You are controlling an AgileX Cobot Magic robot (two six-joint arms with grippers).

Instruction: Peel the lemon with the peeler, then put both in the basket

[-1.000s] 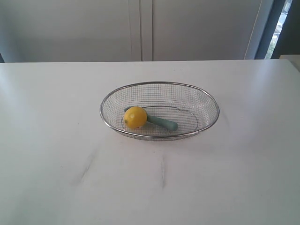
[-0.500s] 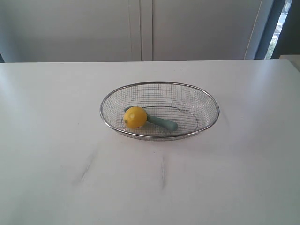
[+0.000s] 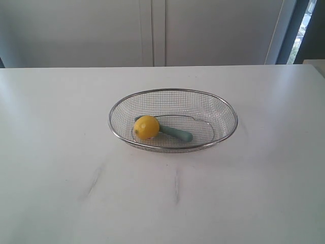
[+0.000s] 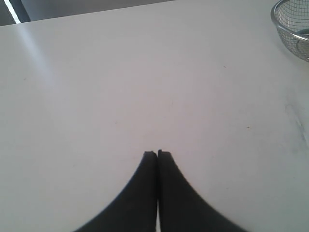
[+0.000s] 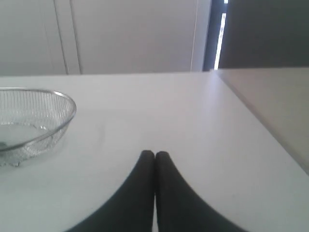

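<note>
Exterior view: A small bright yellow lemon (image 3: 147, 127) with a nubby tip lies in the left half of a wide oval wire-mesh basket (image 3: 172, 90). It rests against a teal-handled peeler (image 3: 177, 133). The peeler's slim handle slants out toward the right and near side of the basket floor, while its head is mostly hidden behind the fruit. The lemon's skin reads as an even yellow; whether any has been pared away cannot be told. The basket stands near the middle of a white table (image 3: 61, 152), whose near part carries two faint grey scuffs (image 3: 176, 185). Pale grey cabinet doors (image 3: 203, 30) close off the far side, with a sliver of window (image 3: 307, 23) at the far right. Neither arm appears here.

Left wrist view: The left gripper (image 4: 157, 153) hangs over bare white tabletop (image 4: 120, 72), its two black fingers pressed together with nothing between them. Only a curved piece of the basket's silver rim and mesh (image 4: 277, 21) shows at the frame's corner, well apart from the fingertips.

Right wrist view: The right gripper (image 5: 154, 154) likewise has its black fingers together and holds nothing, poised above the table (image 5: 145, 106). One end of the basket (image 5: 67, 104) sits well apart from it, a bit of the teal peeler handle showing in it at the frame's left edge. Beyond the table's edge stand the same grey doors (image 5: 130, 34), a dark gap with a bright strip of light (image 5: 222, 34), and a second pale surface (image 5: 270, 96) alongside.
</note>
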